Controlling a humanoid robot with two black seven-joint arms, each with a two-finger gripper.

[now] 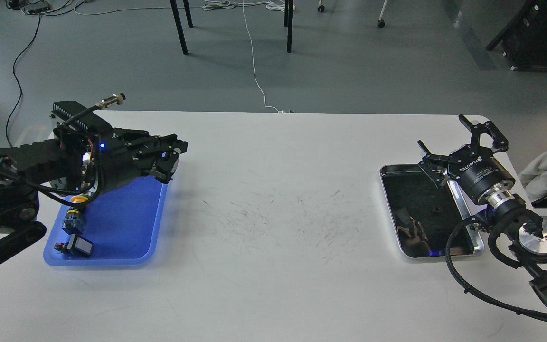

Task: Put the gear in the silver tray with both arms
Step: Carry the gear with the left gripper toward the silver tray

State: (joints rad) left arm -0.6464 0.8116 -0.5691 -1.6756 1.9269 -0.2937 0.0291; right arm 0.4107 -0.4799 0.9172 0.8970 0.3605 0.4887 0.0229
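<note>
Table (pixel 273 199), white and scuffed with dark marks at its middle, serves as the landmark here. At the table's left side lies a blue tray (pixel 131 228), and at its right side, well apart from the blue one, sits the silver tray (pixel 399 237) with its shiny rim and dark reflective bottom.

The left arm (pixel 41 166) reaches in over the table's left edge and hangs above the far half of the blue tray. The left gripper (pixel 171 156) points toward the table's middle, its dark fingers lying close together; whether anything sits between them cannot be told, since the fingers and whatever they might carry are equally black. A blue light glows on the arm's body just behind the gripper. Below the arm, on the near-left part of the blue tray, a few small parts show: an orange-capped piece (pixel 78 199), a dark blue-and-yellow component (pixel 72 219) and a small square switch with a pale face (pixel 80 246).

The right arm (pixel 515 218) enters at the table's right near corner. The right gripper (pixel 463 147) hovers above the far-right corner of the silver tray with its fingers spread wide and nothing between them. The gear itself cannot be made out with certainty anywhere on the table.
</note>
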